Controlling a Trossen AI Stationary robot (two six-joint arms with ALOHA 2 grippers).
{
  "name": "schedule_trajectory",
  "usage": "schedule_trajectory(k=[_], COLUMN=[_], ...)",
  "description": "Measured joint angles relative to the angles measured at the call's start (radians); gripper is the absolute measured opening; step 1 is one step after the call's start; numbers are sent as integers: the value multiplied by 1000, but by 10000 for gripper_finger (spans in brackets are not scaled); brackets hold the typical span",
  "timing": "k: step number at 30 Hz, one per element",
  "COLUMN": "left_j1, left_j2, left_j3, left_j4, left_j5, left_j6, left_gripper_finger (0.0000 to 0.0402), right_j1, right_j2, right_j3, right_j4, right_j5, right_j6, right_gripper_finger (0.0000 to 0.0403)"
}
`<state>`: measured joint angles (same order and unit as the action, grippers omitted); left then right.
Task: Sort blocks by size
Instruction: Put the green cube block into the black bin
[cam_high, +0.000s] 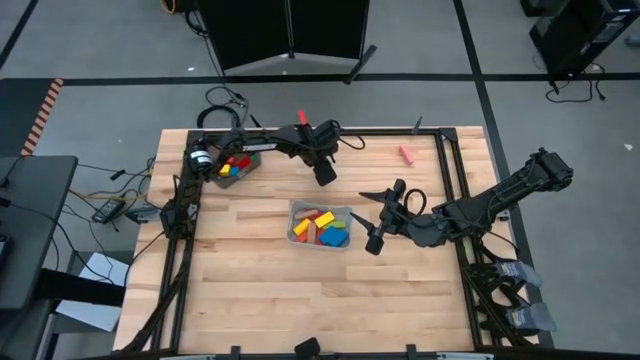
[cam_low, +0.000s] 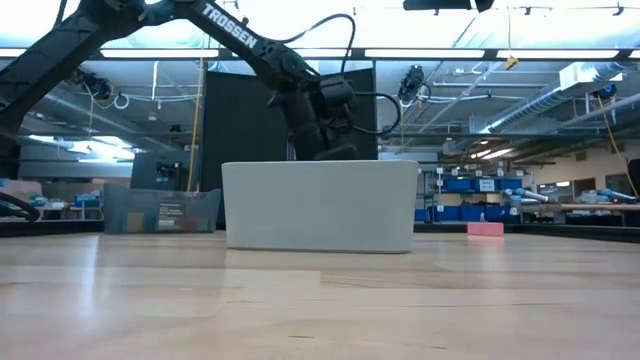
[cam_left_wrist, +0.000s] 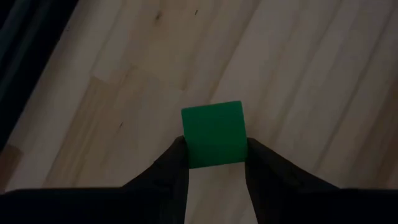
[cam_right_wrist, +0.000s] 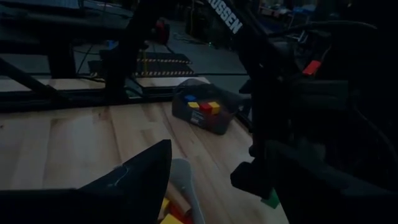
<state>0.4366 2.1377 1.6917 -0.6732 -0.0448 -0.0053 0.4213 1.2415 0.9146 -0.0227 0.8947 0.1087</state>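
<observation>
L gripper (cam_left_wrist: 214, 163) pinches a green cube (cam_left_wrist: 213, 134) between its fingers, up off the wooden table (cam_high: 250, 290) – in the high view it hangs between the dark bowl (cam_high: 233, 168) at the table's far left and the clear tray (cam_high: 320, 226) mid-table. R gripper (cam_high: 377, 220), fingers spread and holding nothing, sits just beside the tray's right end. Other blocks lie in both bowl and tray – a pink block (cam_high: 406, 154) lies alone near the far right edge.
</observation>
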Motion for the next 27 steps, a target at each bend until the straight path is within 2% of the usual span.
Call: schedule_trajectory(k=[8, 16, 20, 27], left_j1=[-3, 7, 25, 85], left_j2=[-68, -175, -246, -430], left_j3=[0, -9, -83, -307], left_j4=[-89, -227, -245, -257], left_j5=[1, -65, -82, -130], left_j6=[25, 25, 19, -38], left_gripper_finger=[131, 131, 131, 131], right_j1=[0, 0, 0, 0], right_j2=[-2, -2, -2, -2], right_j3=[0, 0, 0, 0], right_j4=[7, 8, 9, 9], right_j5=[2, 2, 2, 2], right_j6=[-14, -31, -39, -62], right_gripper_finger=[269, 267, 265, 265])
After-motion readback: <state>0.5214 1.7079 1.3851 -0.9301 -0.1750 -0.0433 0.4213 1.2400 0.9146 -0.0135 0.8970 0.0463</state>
